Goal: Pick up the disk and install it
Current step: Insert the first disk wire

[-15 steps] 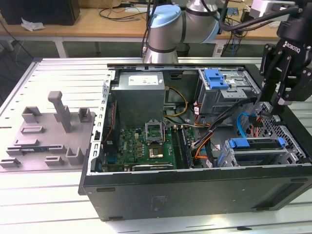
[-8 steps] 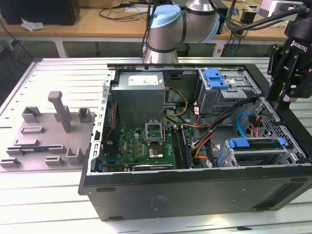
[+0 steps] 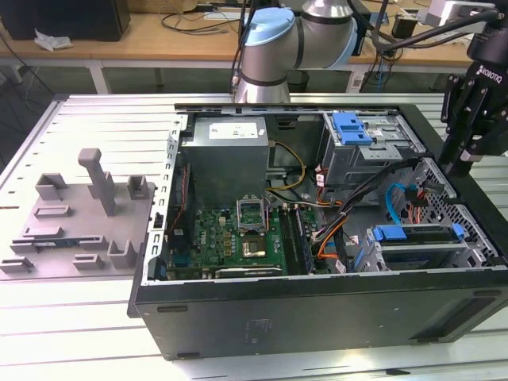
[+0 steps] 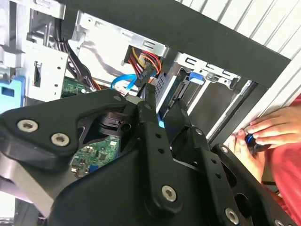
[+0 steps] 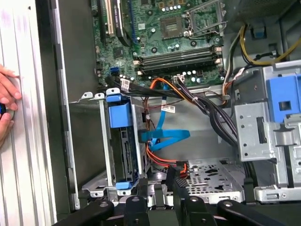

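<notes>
case [image 3: 317,313]: open desktop PC case lying on its side on a slatted metal table [image 3: 71,337], insides facing up.
gripper [image 3: 467,159]: black two-finger tool on the arm. In the exterior view it hangs over the case's edge on the exterior view's right, above a perforated metal panel [image 3: 432,194].
gripper state: in both wrist views the fingers [image 5: 181,190] sit a little apart w/ nothing btwn them. It grips nothing.
disk [image 3: 419,236]: silver-grey hard drive in a blue bracket. It sits in the metal drive cage [image 3: 413,260] at the case's near corner on the exterior view's right. In the first wrist view it shows edge-on [image 5: 126,150], w/ blue bracket tabs at both ends.
gripper vs disk: near, apart, not touching.
cables [image 5: 164,139]: orange and blue leads, plus a black bundle, run btwn the drive cage and the motherboard [image 3: 238,230].
PSU [image 3: 226,147]: grey box at the far wall, beyond the motherboard.
blue latch [image 3: 349,127]: lighter-blue ridged plastic on a grey cage in the far corner.
jig [image 3: 79,214]: grey plastic fixture w/ posts and slots on the table, beside the case on the exterior view's left.
hand [image 5: 5,101]: a person's fingers rest on the table just outside the case wall. The second wrist view shows a red sleeve [image 4: 287,169].
</notes>
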You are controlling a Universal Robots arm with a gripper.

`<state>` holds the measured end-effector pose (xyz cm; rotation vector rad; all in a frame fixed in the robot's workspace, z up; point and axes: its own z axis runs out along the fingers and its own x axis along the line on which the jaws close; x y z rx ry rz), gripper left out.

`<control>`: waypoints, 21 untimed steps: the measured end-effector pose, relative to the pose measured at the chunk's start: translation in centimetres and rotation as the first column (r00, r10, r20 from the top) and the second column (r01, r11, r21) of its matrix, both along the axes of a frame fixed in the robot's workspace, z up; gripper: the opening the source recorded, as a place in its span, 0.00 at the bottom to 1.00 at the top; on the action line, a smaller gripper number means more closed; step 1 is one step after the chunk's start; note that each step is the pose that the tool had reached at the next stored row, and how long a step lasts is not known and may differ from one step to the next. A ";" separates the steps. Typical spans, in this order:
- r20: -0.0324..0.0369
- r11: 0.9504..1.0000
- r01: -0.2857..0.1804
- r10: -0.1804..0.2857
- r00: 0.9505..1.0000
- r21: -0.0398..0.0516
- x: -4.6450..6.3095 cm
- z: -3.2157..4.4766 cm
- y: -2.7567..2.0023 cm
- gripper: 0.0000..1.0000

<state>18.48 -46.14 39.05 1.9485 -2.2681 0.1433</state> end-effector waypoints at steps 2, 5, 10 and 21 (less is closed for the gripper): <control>0.000 1.000 0.015 -0.015 1.000 0.000 0.0 -0.05 0.09 0.35; 0.000 0.999 0.037 -0.037 0.999 0.000 0.1 -0.15 0.26 0.35; 0.000 0.998 0.055 -0.055 0.998 -0.008 0.2 -0.35 0.81 0.35; -0.011 0.992 0.066 -0.068 0.998 -0.111 0.8 -1.12 3.69 0.35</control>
